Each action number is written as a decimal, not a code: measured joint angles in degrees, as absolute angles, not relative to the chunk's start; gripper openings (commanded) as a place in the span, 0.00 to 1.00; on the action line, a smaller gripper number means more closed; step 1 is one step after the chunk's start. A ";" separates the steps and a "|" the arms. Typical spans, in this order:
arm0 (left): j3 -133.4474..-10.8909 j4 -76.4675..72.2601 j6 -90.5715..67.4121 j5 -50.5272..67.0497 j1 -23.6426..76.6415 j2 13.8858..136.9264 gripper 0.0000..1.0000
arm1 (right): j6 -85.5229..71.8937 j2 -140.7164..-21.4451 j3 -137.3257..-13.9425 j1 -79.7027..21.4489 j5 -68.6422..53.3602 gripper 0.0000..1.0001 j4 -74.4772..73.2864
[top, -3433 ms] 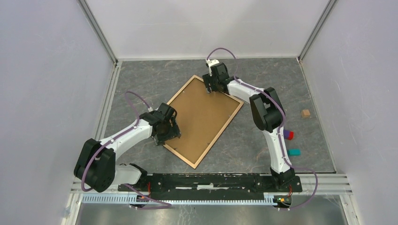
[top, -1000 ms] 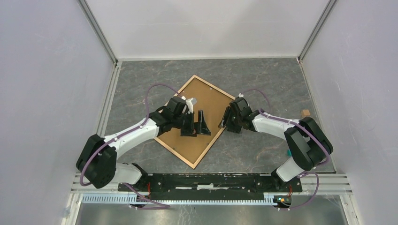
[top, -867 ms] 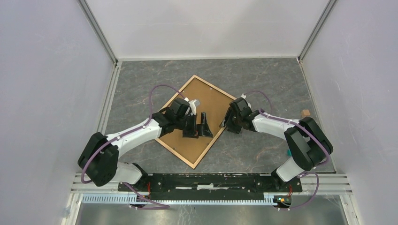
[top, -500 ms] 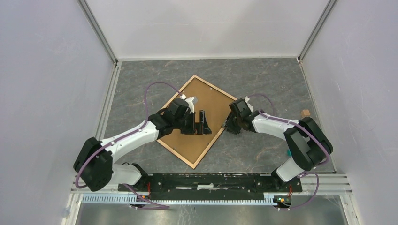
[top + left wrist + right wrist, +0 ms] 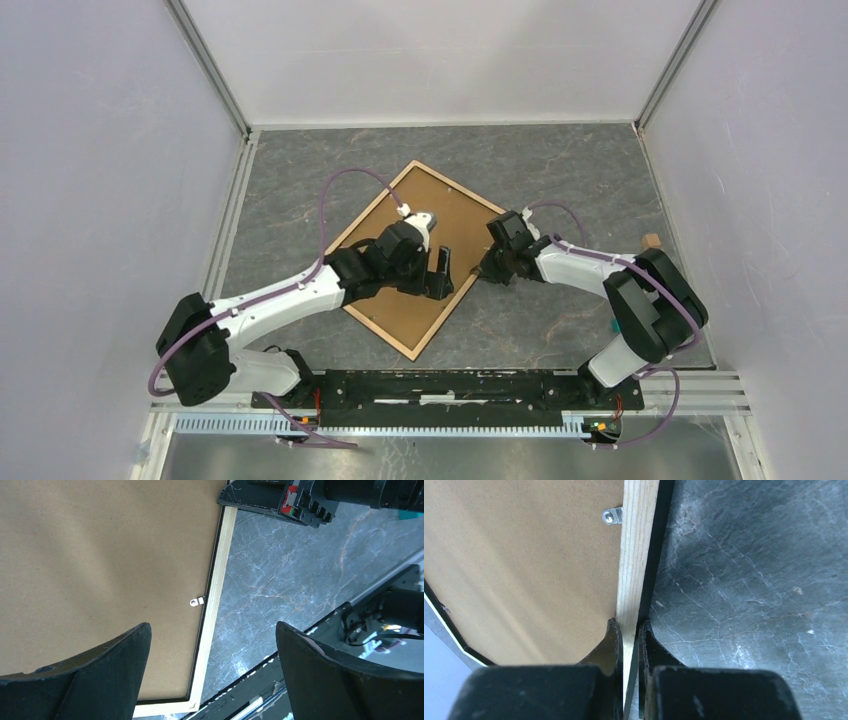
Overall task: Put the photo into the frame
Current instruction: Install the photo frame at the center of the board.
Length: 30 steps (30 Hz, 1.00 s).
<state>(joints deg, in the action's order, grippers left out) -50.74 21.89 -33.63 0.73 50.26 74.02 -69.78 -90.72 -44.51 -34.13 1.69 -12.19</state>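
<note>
The frame (image 5: 460,187) lies back side up on the grey table, turned like a diamond, with a brown backing board (image 5: 440,215) inside it. The photo is out of view. My right gripper (image 5: 482,270) is shut on the frame's right-hand rail (image 5: 636,555), one finger on the board side and one on the outer side (image 5: 629,627). My left gripper (image 5: 428,278) hovers open over the frame's lower right part. In the left wrist view its fingers straddle the tan rail (image 5: 216,587) with nothing between them (image 5: 212,626).
Small metal clips (image 5: 197,601) (image 5: 611,516) on the frame's rail reach over the board's edge. A small wooden cube (image 5: 651,241) sits at the far right of the table. The arms' black base rail (image 5: 450,385) runs along the near edge, and walls enclose the table.
My right gripper has shut on the frame's right rail. My left arm has moved right, toward that same edge, staying open. The frame had been turned before that.
</note>
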 measured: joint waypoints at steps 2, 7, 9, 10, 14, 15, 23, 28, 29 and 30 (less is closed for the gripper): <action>-51.70 23.29 -33.61 -2.48 52.75 74.35 1.00 | -69.84 -90.45 -44.69 -34.13 1.50 0.00 -13.21; -55.29 27.31 -32.82 -11.94 60.05 76.90 1.00 | -69.89 -88.86 -44.88 -34.24 1.41 0.00 -17.63; -56.71 28.56 -32.56 -15.51 62.54 78.43 1.00 | -70.30 -87.92 -44.88 -34.30 1.21 0.00 -19.57; -57.14 28.88 -32.45 -17.08 63.57 79.22 1.00 | -70.57 -87.44 -44.88 -34.33 0.97 0.00 -20.40; -58.35 30.44 -31.66 -20.99 66.48 82.39 1.00 | -71.33 -85.65 -44.88 -34.39 -0.54 0.00 -22.15; -58.92 30.85 -31.44 -21.58 67.31 83.59 1.00 | -71.48 -85.30 -44.88 -34.39 -1.15 0.00 -22.22; -63.70 31.18 -30.98 -25.67 74.17 91.31 1.00 | -73.30 -80.42 -44.10 -34.41 -3.92 0.00 -22.41; -63.70 31.40 -30.06 -30.41 74.61 92.18 1.00 | -75.02 -76.82 -41.21 -33.71 -5.93 0.00 -19.77; -63.70 31.40 -29.28 -31.59 74.61 92.33 1.00 | -75.35 -76.69 -40.97 -33.52 -6.66 0.00 -19.70; -63.70 31.40 -28.45 -32.77 74.70 92.44 1.00 | -75.75 -76.55 -40.77 -33.36 -7.62 0.00 -18.65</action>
<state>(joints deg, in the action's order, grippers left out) -63.70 31.40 -28.45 -32.77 74.70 92.44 -75.75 -76.55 -40.77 -33.36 -7.62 -18.65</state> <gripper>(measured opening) 0.995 0.047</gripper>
